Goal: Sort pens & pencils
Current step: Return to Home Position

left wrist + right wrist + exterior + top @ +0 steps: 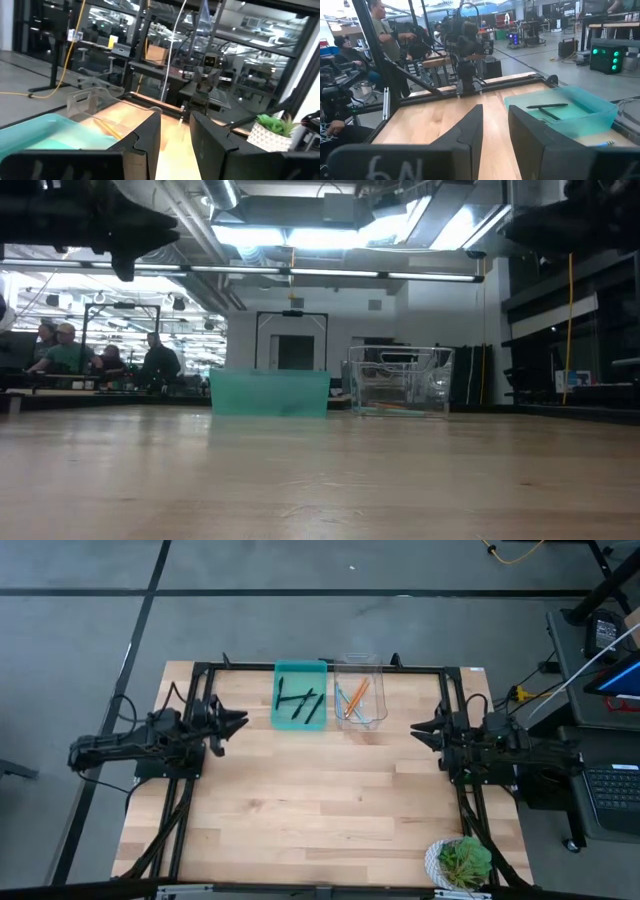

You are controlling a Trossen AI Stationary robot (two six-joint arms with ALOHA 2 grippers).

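Several black pens (300, 700) lie in the teal tray (300, 722) near the table's far edge; two show in the right wrist view (546, 107). Orange and light-blue pencils (351, 697) lie in the clear bin (361, 722) right of the tray. One orange pencil (111, 131) shows in the left wrist view. My left gripper (240, 721) hovers open above the table, left of the tray. My right gripper (416, 728) hovers open, right of the clear bin. Both hold nothing.
A potted green plant (462, 862) stands at the table's near right corner. Bare wood (320, 790) stretches between the arms and toward the near edge. People sit at benches beyond the table (60, 350). A black frame (320, 668) runs along the far edge.
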